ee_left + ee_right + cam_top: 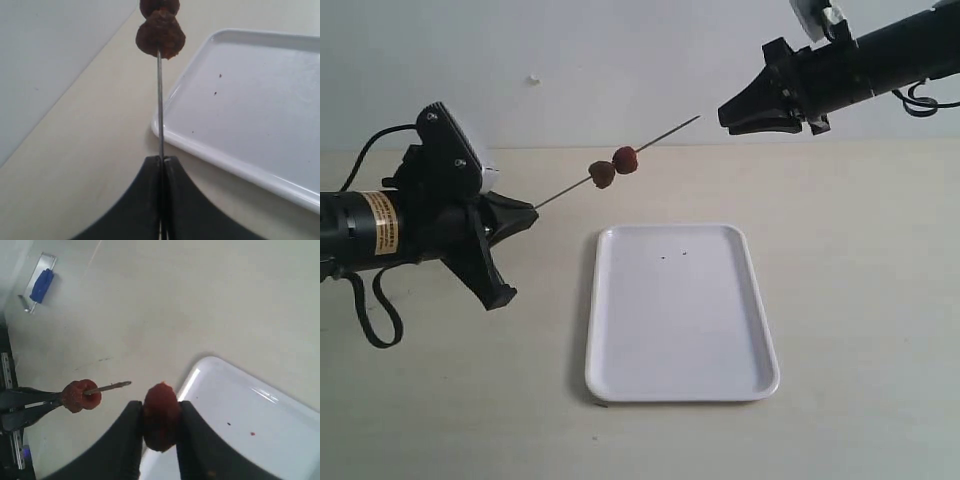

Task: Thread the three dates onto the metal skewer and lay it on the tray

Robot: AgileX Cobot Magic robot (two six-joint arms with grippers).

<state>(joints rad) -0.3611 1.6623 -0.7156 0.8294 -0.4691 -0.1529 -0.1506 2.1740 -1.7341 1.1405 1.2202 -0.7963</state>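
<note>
**Two dates threaded, a third held near the skewer tip**

The pale desk (860, 250) carries the white tray (680, 340), which lies flat near its middle. At left, the left gripper (525, 215) is clenched on the lower end of the metal skewer (560, 193). The rod slants up and to the right above the desk, beyond the tray's far edge. At far right, the right gripper (728, 113) grasps the third date (160, 415) close to the free tip but apart from it. Two dates (614, 167) sit touching each other at mid-rod.
</note>
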